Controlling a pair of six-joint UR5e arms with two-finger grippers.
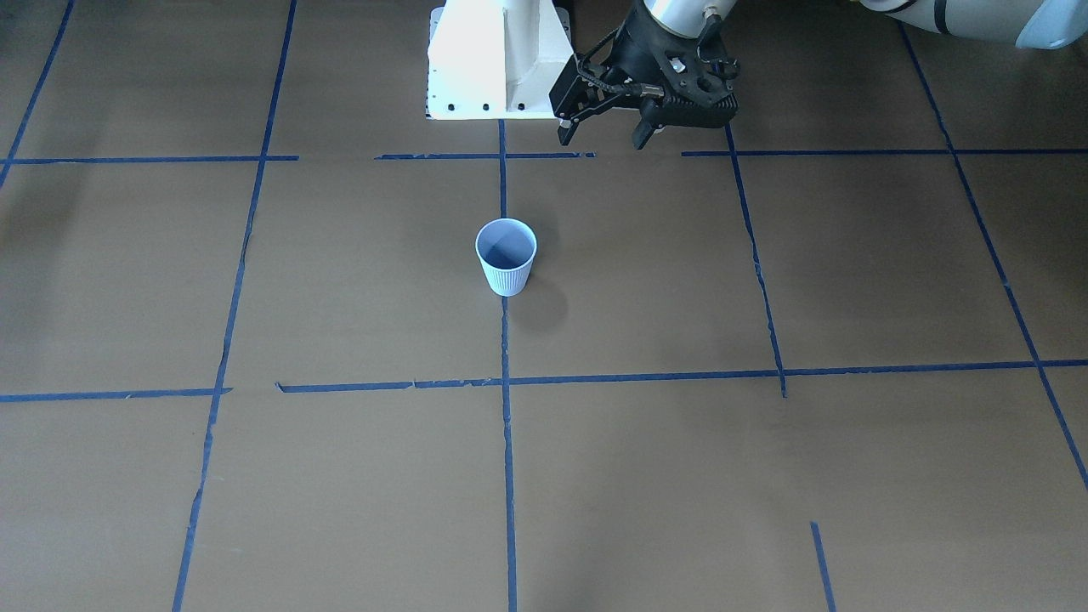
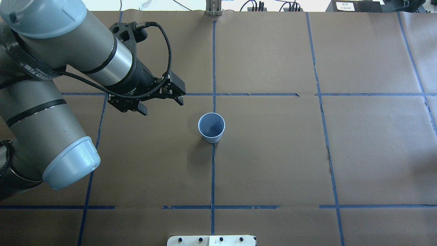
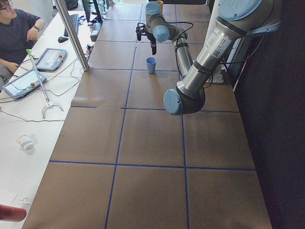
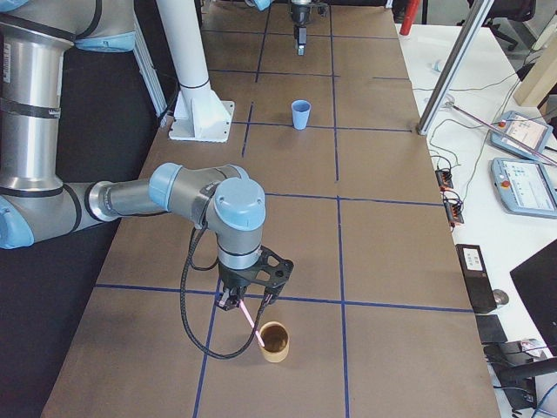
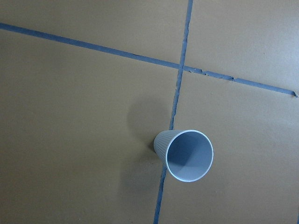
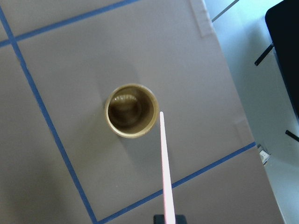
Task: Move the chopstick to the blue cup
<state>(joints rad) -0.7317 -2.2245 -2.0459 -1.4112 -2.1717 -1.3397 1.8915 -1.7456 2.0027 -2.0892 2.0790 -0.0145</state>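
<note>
The blue cup (image 1: 507, 259) stands upright and empty at the table's middle, on a tape line (image 2: 211, 128) (image 5: 184, 154). My left gripper (image 2: 161, 106) is open and empty, hovering to the cup's left and a little behind it (image 1: 603, 132). The pink chopstick (image 6: 164, 163) is held at one end by my right gripper (image 4: 248, 303). It slants down with its tip just beside the rim of a tan holder cup (image 6: 131, 110) at the table's far right end (image 4: 275, 341). The chopstick (image 4: 252, 322) is outside the holder.
Dark blue tape lines grid the brown table. The white robot base (image 1: 497, 59) stands near the cup. Control tablets (image 4: 522, 174) and cables lie on the operators' side table, where a person (image 3: 14, 33) sits.
</note>
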